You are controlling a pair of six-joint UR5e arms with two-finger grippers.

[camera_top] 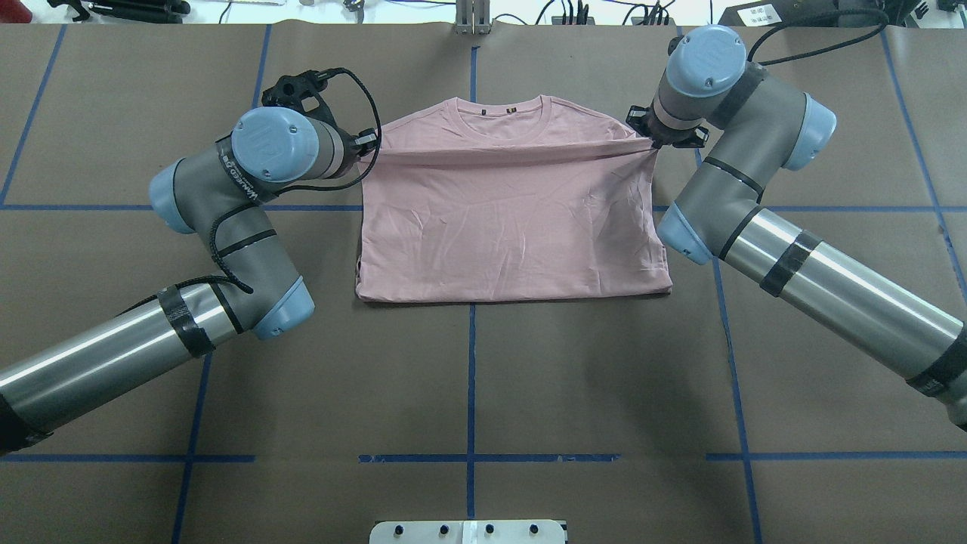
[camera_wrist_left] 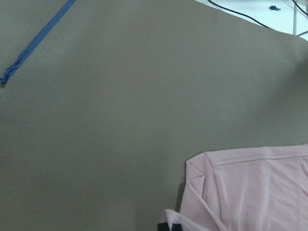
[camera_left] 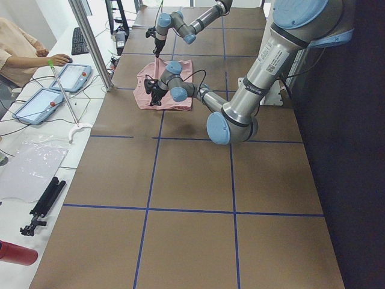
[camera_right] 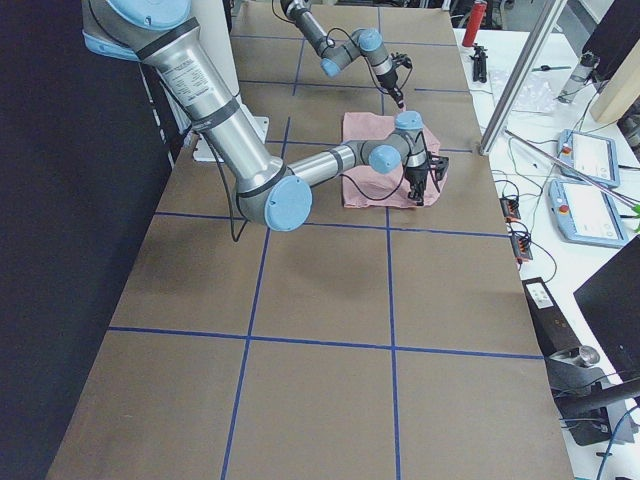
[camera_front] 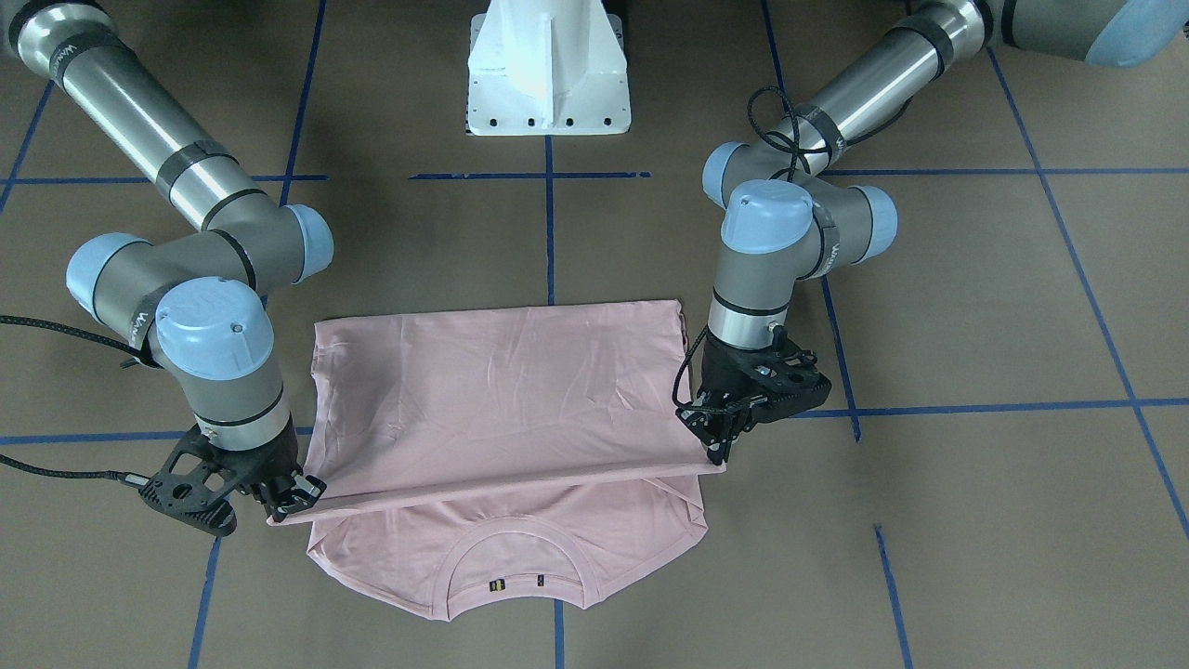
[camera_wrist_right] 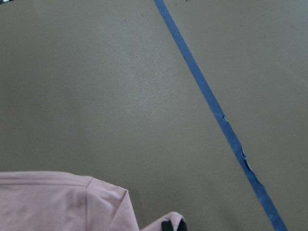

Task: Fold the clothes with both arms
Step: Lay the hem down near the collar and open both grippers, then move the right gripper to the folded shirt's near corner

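The pale pink T-shirt [camera_front: 502, 390] lies on the brown table, its lower half folded over toward the collar [camera_front: 516, 561]. The print is hidden. My left gripper [camera_front: 717, 452] is shut on one corner of the folded-over edge, and my right gripper [camera_front: 295, 492] is shut on the other. They hold that edge taut just above the shirt's upper part. In the overhead view the left gripper [camera_top: 369, 143] and the right gripper [camera_top: 654, 140] flank the shirt [camera_top: 514, 219]. Both wrist views show pink cloth pinched at the fingertips [camera_wrist_left: 169, 226] [camera_wrist_right: 172, 225].
The white pedestal base [camera_front: 548, 74] stands behind the shirt. Blue tape lines [camera_top: 471, 378] grid the table. Past the table's far edge, an operators' bench holds tablets [camera_left: 72, 75] and a person's hand [camera_left: 57, 59].
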